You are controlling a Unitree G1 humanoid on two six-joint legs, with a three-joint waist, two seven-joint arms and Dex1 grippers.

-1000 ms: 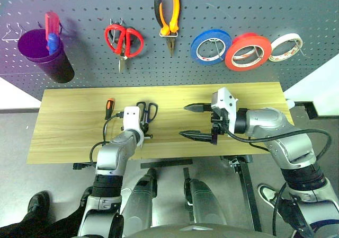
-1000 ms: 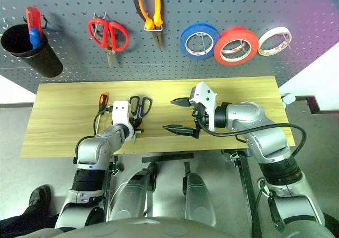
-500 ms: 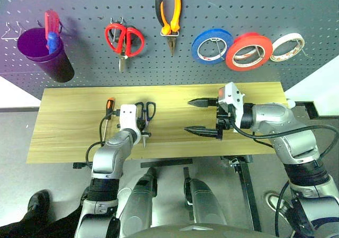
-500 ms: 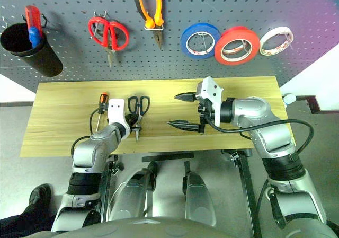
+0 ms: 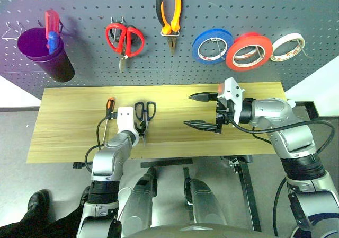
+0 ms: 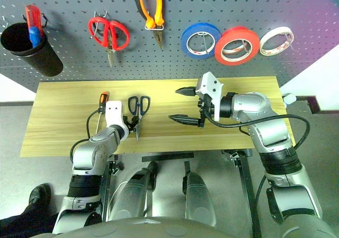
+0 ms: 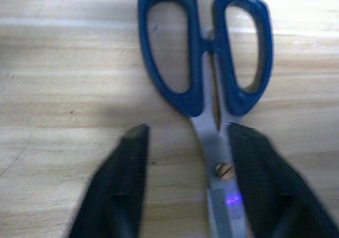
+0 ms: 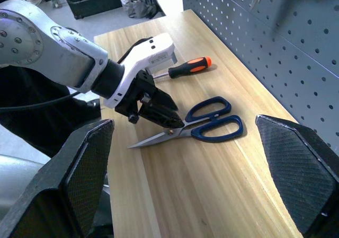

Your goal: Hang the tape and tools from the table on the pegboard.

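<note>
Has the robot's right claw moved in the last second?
Yes. The right gripper has shifted toward the pegboard, and now hangs nearer the far edge of the table.

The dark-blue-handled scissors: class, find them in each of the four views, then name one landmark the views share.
Left eye view: the scissors lie on the table, beside the left pincer.
Right eye view: mid-table.
Left wrist view: handles centre, blade running between the fingers.
Right wrist view: centre.
Shared landmark: the left pincer straddling the blades.
</note>
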